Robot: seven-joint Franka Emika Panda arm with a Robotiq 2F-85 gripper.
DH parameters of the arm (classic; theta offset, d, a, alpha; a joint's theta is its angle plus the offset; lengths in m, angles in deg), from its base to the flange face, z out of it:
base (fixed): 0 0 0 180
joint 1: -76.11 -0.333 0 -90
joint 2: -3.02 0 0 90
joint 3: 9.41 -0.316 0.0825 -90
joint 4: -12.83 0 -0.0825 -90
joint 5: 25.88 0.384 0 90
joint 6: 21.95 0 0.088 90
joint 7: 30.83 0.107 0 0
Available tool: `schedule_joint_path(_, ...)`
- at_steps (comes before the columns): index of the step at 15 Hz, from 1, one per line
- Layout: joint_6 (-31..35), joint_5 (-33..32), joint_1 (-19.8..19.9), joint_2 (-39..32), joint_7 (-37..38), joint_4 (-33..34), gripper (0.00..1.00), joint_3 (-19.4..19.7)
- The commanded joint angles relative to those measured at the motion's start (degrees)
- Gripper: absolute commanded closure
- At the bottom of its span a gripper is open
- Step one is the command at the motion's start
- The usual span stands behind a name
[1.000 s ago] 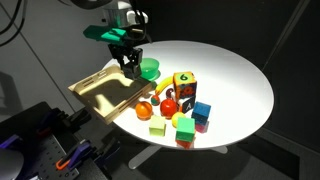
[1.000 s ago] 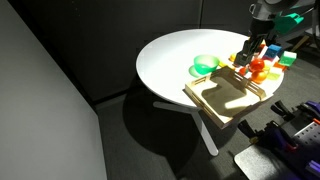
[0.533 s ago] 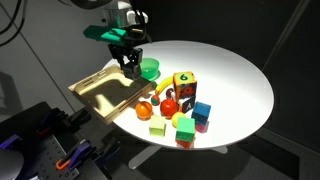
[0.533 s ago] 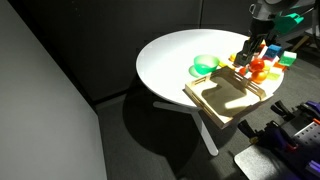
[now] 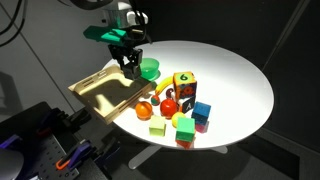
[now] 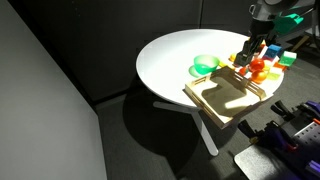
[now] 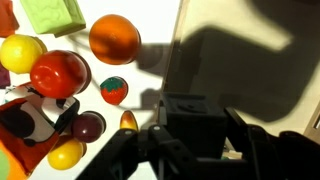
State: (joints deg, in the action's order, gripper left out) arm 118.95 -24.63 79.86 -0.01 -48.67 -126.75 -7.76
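Note:
My gripper [image 5: 128,64] hangs over the far edge of a shallow wooden tray [image 5: 103,93], close beside a green bowl [image 5: 149,70]. In the wrist view the gripper [image 7: 200,142] is shut on a dark boxy block [image 7: 195,112] that fills the gap between the black fingers [image 7: 150,145]. The tray's inside [image 7: 250,50] lies in shadow above and to the right of the block. In an exterior view the gripper [image 6: 247,58] stands between the tray [image 6: 222,98] and the pile of toys.
On the round white table [image 5: 235,70] lie toy foods and blocks: an orange [image 7: 114,38], a red tomato [image 7: 60,72], a strawberry [image 7: 114,91], a numbered cube [image 5: 184,88], a blue cube [image 5: 202,110], a green block [image 5: 157,128]. The tray overhangs the table's edge.

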Motion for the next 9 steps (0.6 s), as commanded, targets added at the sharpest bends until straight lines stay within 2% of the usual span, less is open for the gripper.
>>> schedule_joint_path(1, 0.0, 0.0, -0.3, -0.6, -0.1, 0.3, 0.67, 0.1)
schedule_joint_path(9, 0.1, -0.6, -1.9, -2.0, 0.5, 0.6, 0.67, -1.5)
